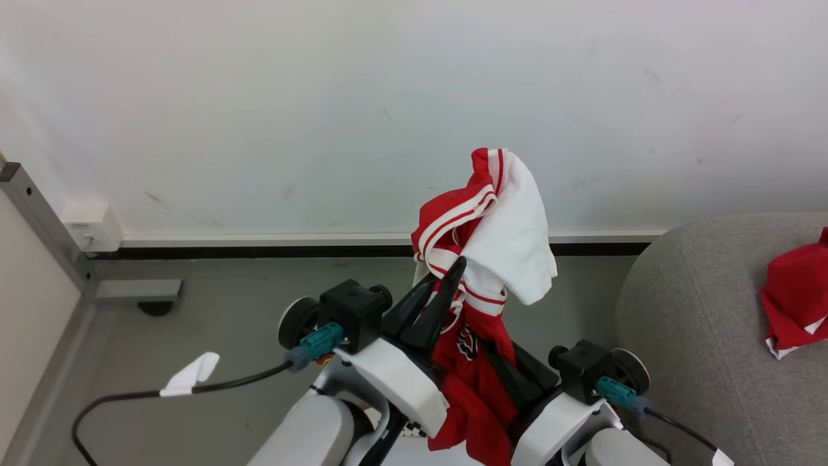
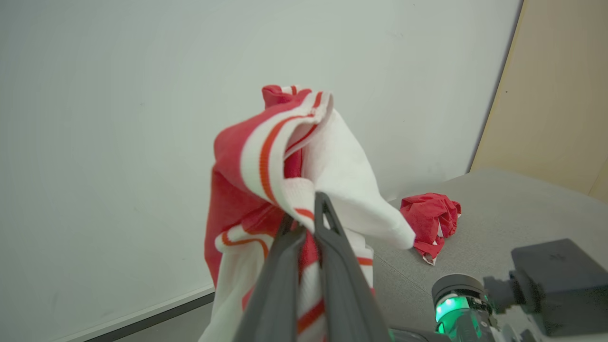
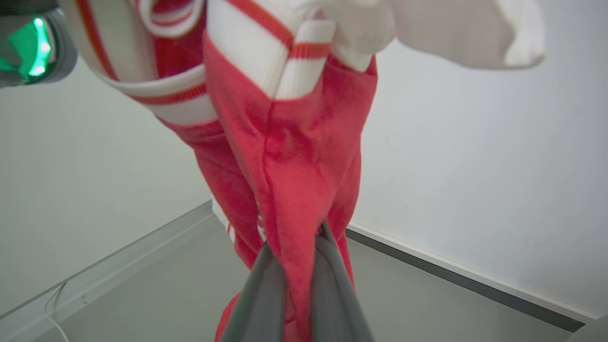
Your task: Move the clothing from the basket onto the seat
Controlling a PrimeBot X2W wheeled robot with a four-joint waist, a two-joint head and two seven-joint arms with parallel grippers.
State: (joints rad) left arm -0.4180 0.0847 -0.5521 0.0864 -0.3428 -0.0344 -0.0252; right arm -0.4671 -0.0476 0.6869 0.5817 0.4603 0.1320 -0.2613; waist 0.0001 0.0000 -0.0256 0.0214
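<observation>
Across the back, a plain white wall (image 1: 323, 97), and below it a dull grey floor (image 1: 226, 310). Over on the right, the large light grey fabric-upholstered seat (image 1: 698, 310), rounded at the edge, with a seam line down its side. Front and centre, hoisted clear of the floor against that wall: a bright red soft fabric garment with white stripes and a big white panel (image 1: 498, 220), bunched and flopping over at the top, with a red tail hanging straight down between the two arms. Well apart from it, lying crumpled on top of the seat: a second bright red garment with a bit of white trim (image 1: 799, 298). Now to the left gripper (image 2: 304, 213): long dark fingers squeezed together on the striped white band near the top of the raised garment, with cloth spilling over both sides of the tips. And the right gripper (image 3: 297, 240): lower down, clamped tight on a fold of the plain red cloth, pinched right between the tips. So, gripped in two places at once, high and low. Off at the lower left, a thin black cable (image 1: 116, 398) running from the left gripper's camera, with a small white tag (image 1: 192, 373) wrapped on it. Tucked at the foot of the wall on the far left, a small white box (image 1: 94, 226).
</observation>
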